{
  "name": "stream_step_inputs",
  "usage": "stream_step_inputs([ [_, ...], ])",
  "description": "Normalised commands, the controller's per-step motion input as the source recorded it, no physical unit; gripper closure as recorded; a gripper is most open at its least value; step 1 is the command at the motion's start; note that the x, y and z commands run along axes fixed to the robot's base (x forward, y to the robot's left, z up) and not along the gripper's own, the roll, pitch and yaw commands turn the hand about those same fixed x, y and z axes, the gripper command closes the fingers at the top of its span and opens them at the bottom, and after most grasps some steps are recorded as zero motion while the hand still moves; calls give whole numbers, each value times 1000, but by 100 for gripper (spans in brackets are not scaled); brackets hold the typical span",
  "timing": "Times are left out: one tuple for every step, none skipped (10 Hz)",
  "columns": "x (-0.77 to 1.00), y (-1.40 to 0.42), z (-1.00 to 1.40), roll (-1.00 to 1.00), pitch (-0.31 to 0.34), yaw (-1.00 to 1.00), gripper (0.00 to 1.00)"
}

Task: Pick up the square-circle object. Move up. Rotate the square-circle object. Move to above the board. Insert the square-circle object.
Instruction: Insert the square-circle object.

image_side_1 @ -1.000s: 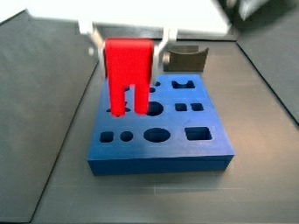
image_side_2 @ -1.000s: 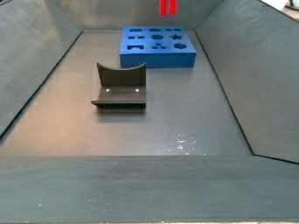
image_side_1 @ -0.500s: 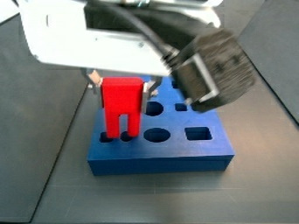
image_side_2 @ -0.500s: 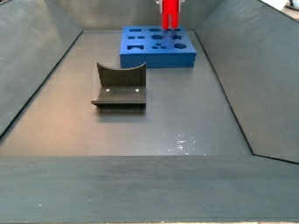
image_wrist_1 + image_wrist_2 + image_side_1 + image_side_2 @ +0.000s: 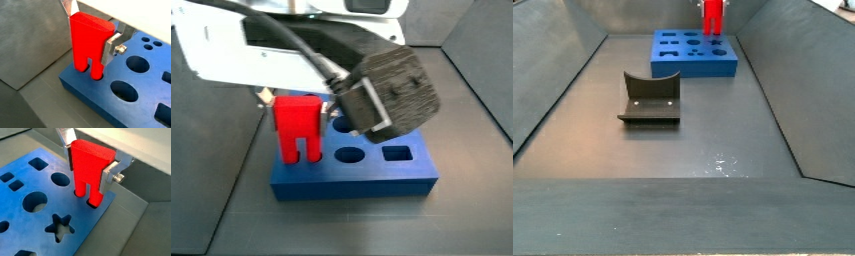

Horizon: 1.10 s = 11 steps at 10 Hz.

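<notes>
Red and upright, the square-circle object (image 5: pixel 89 45) is clamped between the flat silver fingers (image 5: pixel 113 44) of the claw (image 5: pixel 90 155), its two legs pointing down at the blue board (image 5: pixel 127 102). In both wrist views the legs reach the board's top near one corner, and the tips seem to sit in holes there, though how deep I cannot tell. The groove between the legs shows clearly (image 5: pixel 86 190). Round holes, square holes and a star-shaped cut-out (image 5: pixel 60 225) lie open beside it on the board's top.

In a side view the peg (image 5: pixel 298 126) stands at the left front part of the board (image 5: pixel 358 180), left of the frame's centre, with the claw's white body and a dark camera housing (image 5: pixel 385 90) filling the upper half. In a side view from farther off, the board (image 5: pixel 694 55) sits at the top centre on the grey floor (image 5: pixel 673 150), with the red piece (image 5: pixel 712 15) over its right rear corner. The dark grey U-shaped holder (image 5: pixel 649 98) rests well apart, left of centre.
</notes>
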Motion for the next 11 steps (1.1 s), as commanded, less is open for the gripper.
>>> stream_step_inputs([
  [-20,-77,-234,-46,-127,0,100],
  [9,0,-437,-14,-159,-29,100],
  [354,0,-446,-27,-179,-509,100],
  [206,31,-291,-7,-107,-394,100],
  [0,37,-63,-20,-31,-103,100],
  [-77,34,-31,-19,-36,-11,100],
  [-386,0,-257,43,-170,14,100],
  [-540,-14,-486,159,-310,160,100],
  [-500,-34,-549,169,-337,243,100],
  [-477,-14,-537,147,-346,300,100],
  [-414,-46,-534,127,-353,297,100],
])
